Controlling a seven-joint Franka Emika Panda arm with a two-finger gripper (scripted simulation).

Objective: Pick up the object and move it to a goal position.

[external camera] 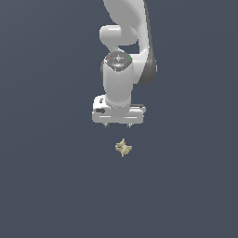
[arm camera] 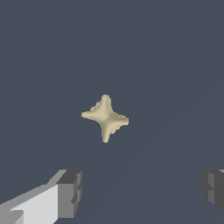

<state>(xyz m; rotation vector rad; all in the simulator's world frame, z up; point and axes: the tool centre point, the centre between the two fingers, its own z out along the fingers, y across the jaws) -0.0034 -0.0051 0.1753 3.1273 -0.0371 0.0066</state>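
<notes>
Wrist view: two dark grey finger pads (arm camera: pixel 70 192) in foreground, set wide apart, nothing between them. Gripper (arm camera: pixel 142 192) spread wide, empty. Beyond pads: tan-yellow spiky object (arm camera: pixel 105 117), four short prongs in star shape, lying alone on flat dark blue-grey floor (arm camera: pixel 175 65), clear of both fingers. No containers visible.

Exterior view: object (external camera: pixel 123 148) on floor just in front of white gripper (external camera: pixel 117 125), not touching. Behind it, white Panda arm (external camera: pixel 122 69) rising out of frame.
</notes>
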